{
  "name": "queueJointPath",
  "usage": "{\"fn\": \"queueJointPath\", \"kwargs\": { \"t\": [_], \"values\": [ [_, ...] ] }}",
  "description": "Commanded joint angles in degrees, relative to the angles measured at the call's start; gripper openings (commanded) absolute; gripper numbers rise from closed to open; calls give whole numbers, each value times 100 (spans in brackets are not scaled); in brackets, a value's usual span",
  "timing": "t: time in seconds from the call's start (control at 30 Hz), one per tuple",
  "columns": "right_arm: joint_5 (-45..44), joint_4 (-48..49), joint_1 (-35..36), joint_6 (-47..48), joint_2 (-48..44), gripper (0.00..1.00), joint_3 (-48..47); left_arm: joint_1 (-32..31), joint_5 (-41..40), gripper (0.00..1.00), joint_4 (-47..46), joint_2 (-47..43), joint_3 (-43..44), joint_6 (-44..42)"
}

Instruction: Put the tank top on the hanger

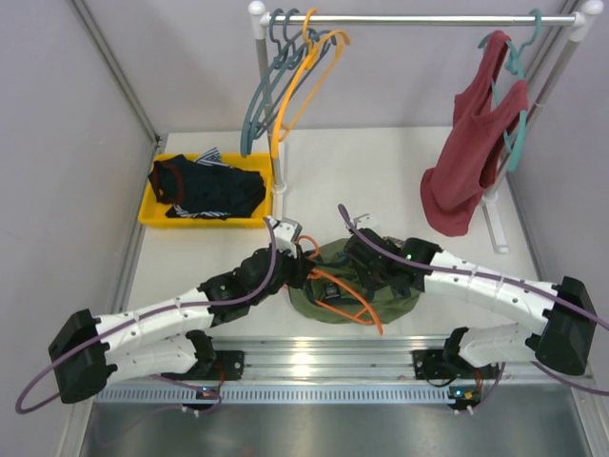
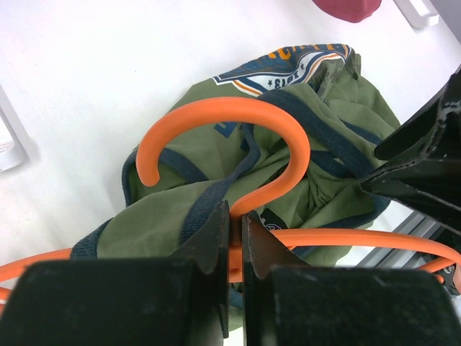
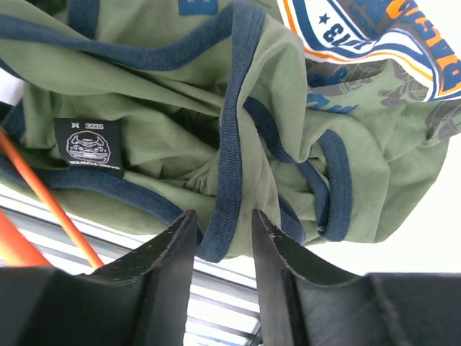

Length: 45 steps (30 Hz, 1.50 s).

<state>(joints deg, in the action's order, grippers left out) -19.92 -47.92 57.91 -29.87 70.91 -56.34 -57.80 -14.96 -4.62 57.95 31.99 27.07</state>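
Hanger (image 2: 223,108) neck is clamped by left gripper (image 2: 236,216); navy hem (image 3: 229,144) of top (image 3: 166,94) is straddled by right gripper (image 3: 223,223), grip indeterminate.

Robot lab test cell, aluminium-framed grey wall panels (image 1: 57,114), white table (image 1: 381,162), small clothes rail (image 1: 419,19), yellow bin (image 1: 205,223)
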Motion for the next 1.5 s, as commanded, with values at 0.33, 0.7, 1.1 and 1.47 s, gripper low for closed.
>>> {"fn": "queueJointPath", "kwargs": {
  "t": [0.33,0.7,1.1,1.47],
  "values": [
    [-301,-7,98,-212,99,19,158,-12,-393,0,-223,-241,-9,-53],
    [-434,-411,98,-590,-956,0,422,-12,-1095,0,-294,-293,0,149],
    [-73,-552,98,-740,-1519,0,755,-12,-1422,0,-469,76,229,483],
    [-64,-516,159,-907,-1563,0,862,-3,-1826,0,-285,111,334,606]
  ]
}}
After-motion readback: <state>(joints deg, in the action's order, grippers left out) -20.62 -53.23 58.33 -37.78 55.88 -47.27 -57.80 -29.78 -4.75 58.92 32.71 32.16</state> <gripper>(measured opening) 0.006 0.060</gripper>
